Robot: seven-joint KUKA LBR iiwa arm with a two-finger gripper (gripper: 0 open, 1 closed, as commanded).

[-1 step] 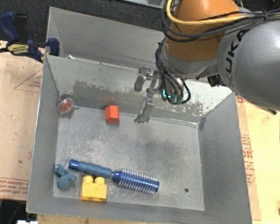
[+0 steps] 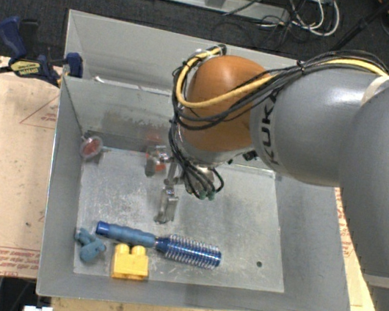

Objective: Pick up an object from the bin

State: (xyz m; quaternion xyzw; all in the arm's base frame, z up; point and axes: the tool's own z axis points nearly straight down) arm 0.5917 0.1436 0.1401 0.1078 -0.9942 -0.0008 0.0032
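Small red round item at upper left of the grey bin floor. Blue lump lower left, yellow toy brick just beside it. Gripper at frame centre, fingers narrow and together, holding nothing, over bare floor just above the blue hairbrush lying along the bottom.

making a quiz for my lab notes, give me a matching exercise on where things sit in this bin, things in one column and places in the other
Things:
1 blue hairbrush
2 yellow block
3 small reddish round thing
4 gripper

Places:
a at the foot of the back wall, view's left
b over bare floor in the middle of the bin
c lying crosswise near the front, handle to the view's left
d front left, just in front of the brush's handle

Pairs: 1-c, 2-d, 3-a, 4-b
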